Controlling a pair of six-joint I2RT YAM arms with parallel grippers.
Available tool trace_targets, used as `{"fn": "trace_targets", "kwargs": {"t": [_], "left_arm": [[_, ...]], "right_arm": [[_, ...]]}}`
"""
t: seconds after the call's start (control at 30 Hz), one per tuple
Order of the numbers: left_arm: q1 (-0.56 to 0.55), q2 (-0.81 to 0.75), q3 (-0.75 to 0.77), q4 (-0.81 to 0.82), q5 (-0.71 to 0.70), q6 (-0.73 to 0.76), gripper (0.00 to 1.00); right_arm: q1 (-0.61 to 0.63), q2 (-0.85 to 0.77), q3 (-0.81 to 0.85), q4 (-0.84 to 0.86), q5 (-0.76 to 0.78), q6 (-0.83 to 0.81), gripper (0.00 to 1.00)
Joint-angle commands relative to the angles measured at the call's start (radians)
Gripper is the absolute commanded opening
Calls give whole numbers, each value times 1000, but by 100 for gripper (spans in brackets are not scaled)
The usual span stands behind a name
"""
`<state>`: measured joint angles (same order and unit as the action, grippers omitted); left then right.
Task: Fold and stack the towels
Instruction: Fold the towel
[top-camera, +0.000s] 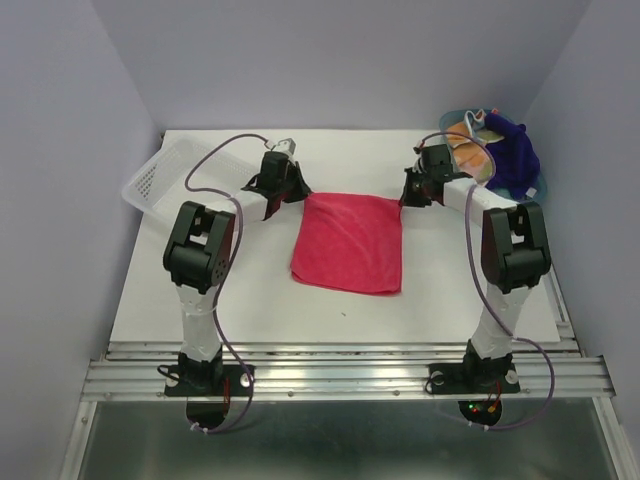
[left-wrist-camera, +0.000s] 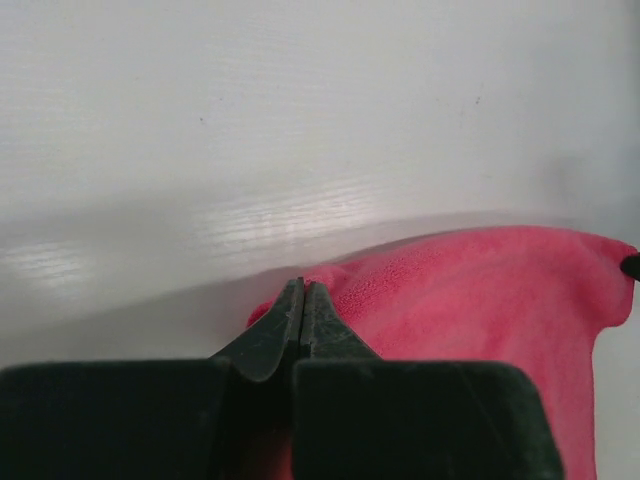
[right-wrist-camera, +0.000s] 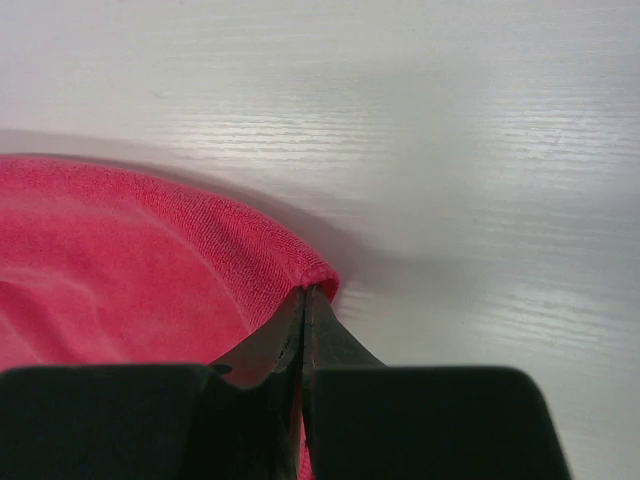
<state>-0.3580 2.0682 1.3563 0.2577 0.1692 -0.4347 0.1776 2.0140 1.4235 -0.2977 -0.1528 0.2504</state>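
The bright pink-red towel (top-camera: 348, 243) lies spread flat in the middle of the white table. My left gripper (top-camera: 297, 194) is at its far left corner. In the left wrist view the left gripper (left-wrist-camera: 303, 288) is shut, with the corner of the towel (left-wrist-camera: 470, 300) pinched at its tips. My right gripper (top-camera: 408, 195) is at the far right corner. In the right wrist view the right gripper (right-wrist-camera: 305, 292) is shut on the hem of the towel (right-wrist-camera: 120, 260). The orange dotted towel (top-camera: 470, 150) and the dark purple-blue towel (top-camera: 515, 150) lie bunched together at the back right.
A white perforated basket (top-camera: 160, 175) stands at the back left, close behind the left arm. The teal tray (top-camera: 542, 188) holds the two bunched towels at the back right, just behind the right arm. Side walls close in the table.
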Motion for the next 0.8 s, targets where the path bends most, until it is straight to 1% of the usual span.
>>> {"fn": "trace_targets", "kwargs": {"t": [0.0,0.13,0.27,0.3,0.4,0.57,0.77], "left_arm": [[1,-140,-100,136,53,7,0],[-4,-207,-216,190,58,-1,0],[-22,-276,-308,233,53,-9,0],[-28,-290,-344,248,49,-13,0],[-44,-348,-405,262,18,-19,0],[-61,-434,-500,281,6,-33,0],[-71,-540,-637,308,-25,-58,0]], "right_arm": [[-3,-153,-96,86,-13,12,1],[-3,-285,-237,134,-22,32,1],[2,-374,-304,141,-48,50,1],[3,-392,-342,146,-45,64,1],[19,-458,-415,157,-53,85,1],[29,-573,-526,161,-44,131,1],[52,-718,-649,157,-77,179,1]]}}
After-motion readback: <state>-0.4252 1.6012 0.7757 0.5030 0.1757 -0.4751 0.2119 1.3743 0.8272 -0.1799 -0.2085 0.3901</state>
